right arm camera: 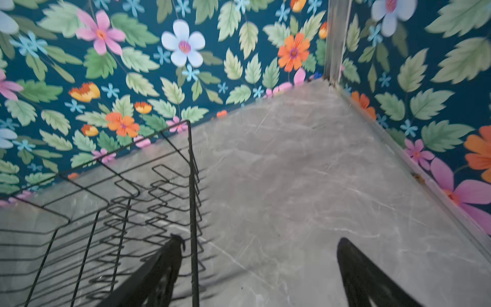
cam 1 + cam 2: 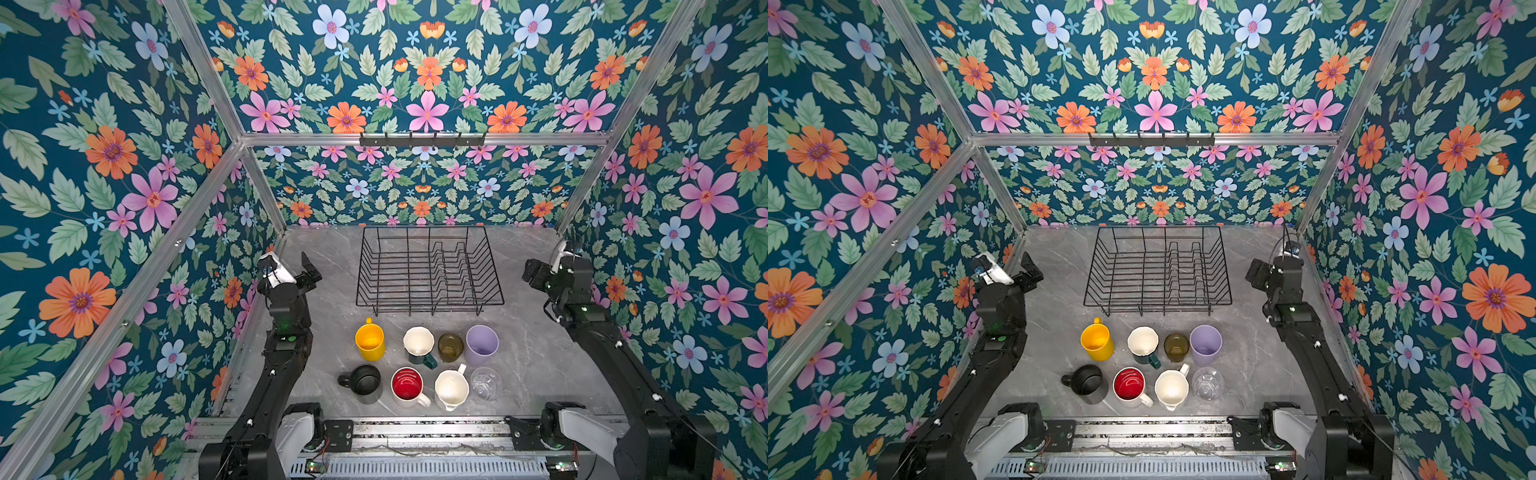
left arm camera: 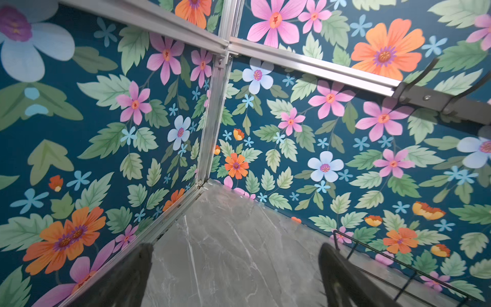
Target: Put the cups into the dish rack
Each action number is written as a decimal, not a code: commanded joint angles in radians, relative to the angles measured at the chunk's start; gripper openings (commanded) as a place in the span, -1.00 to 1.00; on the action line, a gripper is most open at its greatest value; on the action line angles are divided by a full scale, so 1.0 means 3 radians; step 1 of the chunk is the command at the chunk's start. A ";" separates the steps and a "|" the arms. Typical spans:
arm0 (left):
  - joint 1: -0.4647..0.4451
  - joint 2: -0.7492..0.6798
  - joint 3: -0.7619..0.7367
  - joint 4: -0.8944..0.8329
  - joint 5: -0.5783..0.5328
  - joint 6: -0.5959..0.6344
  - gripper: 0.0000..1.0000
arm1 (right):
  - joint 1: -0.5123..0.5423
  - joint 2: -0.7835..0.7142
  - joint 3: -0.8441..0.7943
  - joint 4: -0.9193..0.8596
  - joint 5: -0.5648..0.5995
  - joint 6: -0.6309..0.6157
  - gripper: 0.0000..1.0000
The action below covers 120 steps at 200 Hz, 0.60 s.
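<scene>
Left claw point(image 3: 235, 255) wide, near dish rack point(image 2: 430, 270)

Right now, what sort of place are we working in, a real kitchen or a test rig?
Most likely a staged test cell, not a kitchen: floral panels on an aluminium frame wall in a marble-look tabletop, where a dish rack and two neat rows of cups are laid out.

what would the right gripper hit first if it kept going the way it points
The right gripper would probably meet bare table just beside the rack; depth is unclear.
</scene>
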 commanded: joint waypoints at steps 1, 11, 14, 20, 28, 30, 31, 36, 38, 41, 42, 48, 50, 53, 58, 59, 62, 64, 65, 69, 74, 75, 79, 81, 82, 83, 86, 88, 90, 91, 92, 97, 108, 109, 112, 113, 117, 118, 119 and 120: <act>0.0004 -0.0066 0.0201 -0.0492 0.0187 -0.0002 0.94 | 0.0007 0.0359 0.0318 -0.0711 -0.0512 -0.0073 0.73; 0.0007 -0.0102 0.0235 -0.0550 0.0299 -0.0021 0.94 | 0.0004 0.0549 0.0455 -0.0780 -0.0616 -0.0086 0.64; 0.0003 -0.0112 0.0237 -0.0561 0.0319 -0.0033 0.94 | 0.0002 0.0603 0.0497 -0.0800 -0.0660 -0.0088 0.61; 0.0003 -0.0140 0.0243 -0.0585 0.0362 -0.0056 0.93 | 0.0006 0.0698 0.0573 -0.0836 -0.0736 -0.0102 0.55; 0.0000 -0.0182 0.0238 -0.0622 0.0399 -0.0082 0.94 | 0.0002 0.0817 0.0662 -0.0864 -0.0810 -0.0113 0.48; 0.0002 -0.0190 0.0237 -0.0631 0.0405 -0.0088 0.94 | 0.0006 0.0844 0.0678 -0.0866 -0.0830 -0.0111 0.47; 0.0006 -0.0195 0.0238 -0.0636 0.0407 -0.0090 0.94 | 0.0007 0.0855 0.0686 -0.0867 -0.0843 -0.0110 0.46; 0.0001 -0.0218 0.0234 -0.0661 0.0411 -0.0106 0.94 | 0.0008 0.0906 0.0718 -0.0854 -0.0913 -0.0104 0.44; 0.0003 -0.0229 0.0234 -0.0675 0.0415 -0.0110 0.94 | 0.0003 0.0921 0.0728 -0.0846 -0.0935 -0.0104 0.43; 0.0004 -0.0241 0.0233 -0.0696 0.0415 -0.0114 0.94 | 0.0006 0.0952 0.0741 -0.0831 -0.0968 -0.0100 0.42; 0.0004 -0.0246 0.0233 -0.0701 0.0417 -0.0113 0.94 | 0.0004 0.0962 0.0745 -0.0828 -0.0976 -0.0097 0.42; 0.0004 -0.0277 0.0233 -0.0746 0.0411 -0.0132 0.94 | 0.0007 0.1010 0.0767 -0.0806 -0.1044 -0.0094 0.39; 0.0006 -0.0287 0.0233 -0.0760 0.0409 -0.0139 0.94 | 0.0006 0.1024 0.0773 -0.0797 -0.1068 -0.0092 0.37; 0.0002 -0.0298 0.0233 -0.0781 0.0409 -0.0155 0.93 | 0.0007 0.1050 0.0783 -0.0787 -0.1105 -0.0093 0.36; 0.0001 -0.0328 0.0229 -0.0809 0.0408 -0.0171 0.94 | 0.0007 0.1087 0.0801 -0.0778 -0.1154 -0.0093 0.34; 0.0003 -0.0331 0.0228 -0.0814 0.0408 -0.0175 0.94 | 0.0007 0.1093 0.0803 -0.0777 -0.1164 -0.0093 0.33; 0.0005 -0.0344 0.0226 -0.0829 0.0416 -0.0186 0.94 | 0.0008 0.1113 0.0813 -0.0771 -0.1185 -0.0086 0.32; 0.0006 -0.0356 0.0224 -0.0836 0.0422 -0.0191 0.94 | 0.0007 0.1125 0.0819 -0.0770 -0.1196 -0.0084 0.31; 0.0005 -0.0360 0.0223 -0.0840 0.0423 -0.0190 0.94 | 0.0007 0.1133 0.0822 -0.0770 -0.1205 -0.0084 0.30; 0.0005 -0.0379 0.0216 -0.0853 0.0436 -0.0195 0.94 | 0.0007 0.1160 0.0836 -0.0769 -0.1236 -0.0083 0.29; 0.0005 -0.0400 0.0204 -0.0867 0.0453 -0.0205 0.94 | 0.0010 0.1192 0.0852 -0.0774 -0.1276 -0.0083 0.27; 0.0004 -0.0405 0.0203 -0.0871 0.0454 -0.0205 0.94 | 0.0011 0.1197 0.0854 -0.0775 -0.1283 -0.0083 0.27; 0.0003 -0.0422 0.0196 -0.0882 0.0463 -0.0217 0.94 | 0.0007 0.1218 0.0865 -0.0775 -0.1306 -0.0083 0.26; 0.0003 -0.0432 0.0193 -0.0889 0.0461 -0.0222 0.94 | 0.0008 0.1228 0.0866 -0.0770 -0.1315 -0.0083 0.25; 0.0006 -0.0434 0.0193 -0.0892 0.0460 -0.0226 0.94 | 0.0008 0.1233 0.0869 -0.0767 -0.1318 -0.0083 0.25; 0.0005 -0.0437 0.0193 -0.0894 0.0460 -0.0231 0.94 | 0.0007 0.1245 0.0868 -0.0769 -0.1320 -0.0083 0.25; 0.0003 -0.0451 0.0188 -0.0903 0.0463 -0.0239 0.94 | 0.0012 0.1259 0.0871 -0.0761 -0.1328 -0.0083 0.24; 0.0000 -0.0460 0.0184 -0.0908 0.0463 -0.0244 0.94 | 0.0012 0.1269 0.0871 -0.0756 -0.1334 -0.0079 0.23; 0.0002 -0.0463 0.0183 -0.0913 0.0466 -0.0252 0.94 | 0.0012 0.1278 0.0872 -0.0746 -0.1342 -0.0078 0.23; 0.0003 -0.0464 0.0180 -0.0915 0.0466 -0.0254 0.94 | 0.0015 0.1284 0.0872 -0.0745 -0.1345 -0.0076 0.22; 0.0004 -0.0468 0.0178 -0.0916 0.0468 -0.0255 0.94 | 0.0016 0.1289 0.0872 -0.0742 -0.1351 -0.0077 0.22; 0.0003 -0.0479 0.0173 -0.0929 0.0478 -0.0265 0.94 | 0.0020 0.1315 0.0872 -0.0731 -0.1366 -0.0076 0.20; 0.0004 -0.0491 0.0167 -0.0951 0.0498 -0.0302 0.95 | 0.0040 0.1376 0.0884 -0.0719 -0.1405 -0.0070 0.13; 0.0004 -0.0491 0.0167 -0.0954 0.0502 -0.0305 0.95 | 0.0041 0.1384 0.0885 -0.0719 -0.1412 -0.0072 0.12; 0.0004 -0.0491 0.0167 -0.0959 0.0513 -0.0311 0.94 | 0.0052 0.1402 0.0889 -0.0719 -0.1420 -0.0073 0.10; 0.0002 -0.0491 0.0167 -0.0961 0.0515 -0.0314 0.94 | 0.0053 0.1407 0.0891 -0.0719 -0.1422 -0.0073 0.10; 0.0004 -0.0491 0.0167 -0.0966 0.0527 -0.0320 0.94 | 0.0067 0.1432 0.0899 -0.0719 -0.1421 -0.0073 0.07; 0.0004 -0.0491 0.0167 -0.0969 0.0529 -0.0324 0.94 | 0.0070 0.1437 0.0901 -0.0719 -0.1420 -0.0073 0.07; 0.0004 -0.0491 0.0167 -0.0971 0.0531 -0.0326 0.94 | 0.0072 0.1443 0.0901 -0.0719 -0.1419 -0.0073 0.06; 0.0002 -0.0491 0.0167 -0.0972 0.0531 -0.0326 0.94 | 0.0075 0.1448 0.0902 -0.0716 -0.1419 -0.0075 0.05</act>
